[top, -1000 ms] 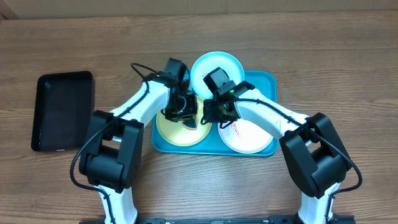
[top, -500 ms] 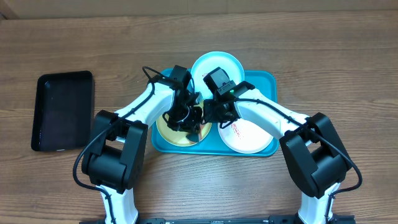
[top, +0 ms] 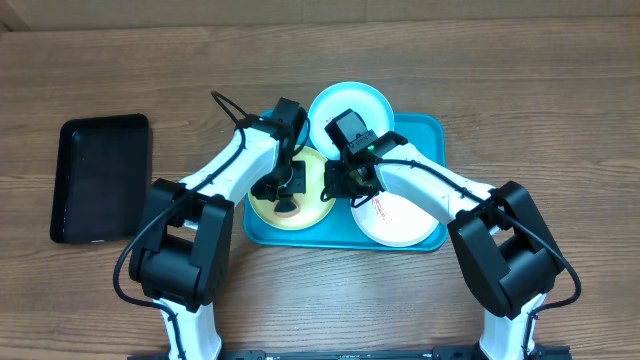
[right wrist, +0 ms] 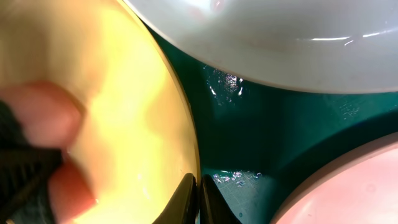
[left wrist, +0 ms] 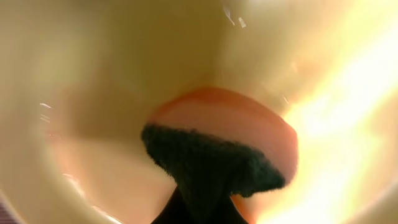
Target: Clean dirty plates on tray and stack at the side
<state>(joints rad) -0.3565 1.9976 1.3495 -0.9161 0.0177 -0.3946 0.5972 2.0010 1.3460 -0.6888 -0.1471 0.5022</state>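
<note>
Left gripper (top: pixel 282 192) clamps an orange sponge (left wrist: pixel 230 124) down onto the yellow-green plate (top: pixel 308 212) at the tray's (top: pixel 425 125) near left; right gripper (right wrist: pixel 198 199) pinches that plate's right rim, jaws almost together

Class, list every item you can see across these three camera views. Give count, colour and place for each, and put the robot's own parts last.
table: one, brown wood, under everything.
turquoise tray: one, turquoise-blue, middle of the table.
pale blue plate: one, pale blue, at the turquoise tray's far edge.
yellow-green plate: one, yellow-green, left part of the turquoise tray.
white plate: one, white with red marks, right part of the turquoise tray.
sponge: one, orange with a dark scrub layer, on the yellow-green plate.
black tray: one, black, on the table far left.
left gripper: one, black, holding the sponge.
right gripper: one, black, pinching the yellow-green plate's rim.
</note>
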